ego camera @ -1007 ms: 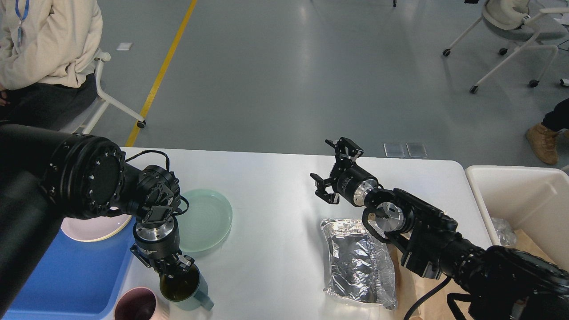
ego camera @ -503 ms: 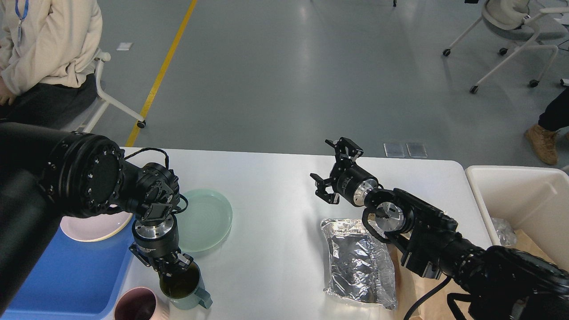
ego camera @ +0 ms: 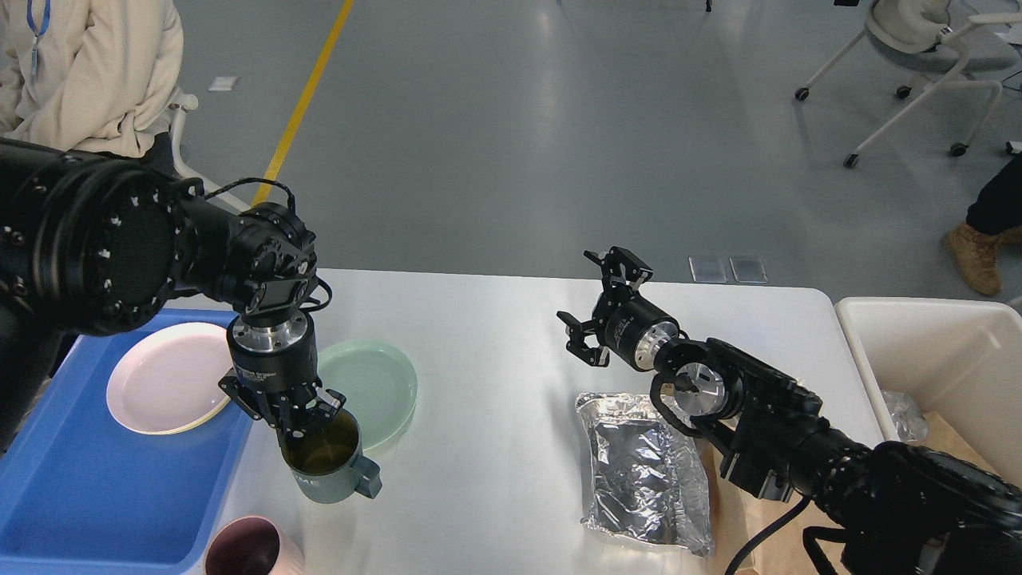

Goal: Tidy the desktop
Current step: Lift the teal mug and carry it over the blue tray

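We see the white rectangular desktop (ego camera: 495,335) carrying a blue plastic tray (ego camera: 96,487) at its left, a pale green round plate (ego camera: 375,387) beside it, a pink cup (ego camera: 247,549) at the near edge, and a crinkled silver foil bag (ego camera: 639,471) toward the right.

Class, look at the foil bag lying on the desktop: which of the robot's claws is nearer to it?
The right claw. It hovers open just beyond the foil bag's far edge, while the left claw grips the teal mug's rim far across the desktop.
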You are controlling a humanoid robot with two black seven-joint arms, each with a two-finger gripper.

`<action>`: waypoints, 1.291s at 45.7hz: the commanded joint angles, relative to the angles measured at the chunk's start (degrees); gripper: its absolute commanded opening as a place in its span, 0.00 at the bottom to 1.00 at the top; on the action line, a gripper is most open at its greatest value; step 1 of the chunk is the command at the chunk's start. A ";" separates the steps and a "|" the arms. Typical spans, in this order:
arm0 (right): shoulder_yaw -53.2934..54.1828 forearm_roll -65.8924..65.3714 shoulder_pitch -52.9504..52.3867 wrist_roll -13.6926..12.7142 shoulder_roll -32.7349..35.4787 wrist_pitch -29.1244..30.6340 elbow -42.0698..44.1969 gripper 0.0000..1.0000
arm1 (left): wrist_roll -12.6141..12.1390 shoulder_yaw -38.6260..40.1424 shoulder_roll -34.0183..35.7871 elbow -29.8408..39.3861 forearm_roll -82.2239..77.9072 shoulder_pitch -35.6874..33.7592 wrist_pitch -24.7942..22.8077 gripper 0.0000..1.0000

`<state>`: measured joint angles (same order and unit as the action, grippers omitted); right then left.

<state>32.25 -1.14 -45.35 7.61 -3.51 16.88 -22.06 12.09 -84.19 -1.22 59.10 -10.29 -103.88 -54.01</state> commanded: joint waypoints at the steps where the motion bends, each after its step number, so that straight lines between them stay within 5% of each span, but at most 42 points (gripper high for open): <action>1: 0.01 0.00 0.00 0.04 0.00 0.00 0.09 1.00 | 0.13 0.34 0.87 0.40 1.15 -5.00 -0.99 0.00; 26: 0.01 0.00 0.00 0.04 0.00 0.00 0.00 1.00 | 0.04 0.96 4.03 0.84 1.94 -18.90 -0.99 0.00; 36: 0.01 0.00 0.00 0.04 0.00 0.00 0.00 1.00 | 0.22 -2.55 6.22 0.84 2.03 -17.85 -0.99 0.00; 59: 0.01 0.00 0.00 -0.05 0.00 0.00 0.00 1.00 | -0.57 -10.38 25.64 -7.76 1.94 -4.94 -0.99 0.01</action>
<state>32.26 -1.14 -45.35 7.61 -3.52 16.88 -22.07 11.43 -94.13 21.07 54.46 -8.44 -112.84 -55.01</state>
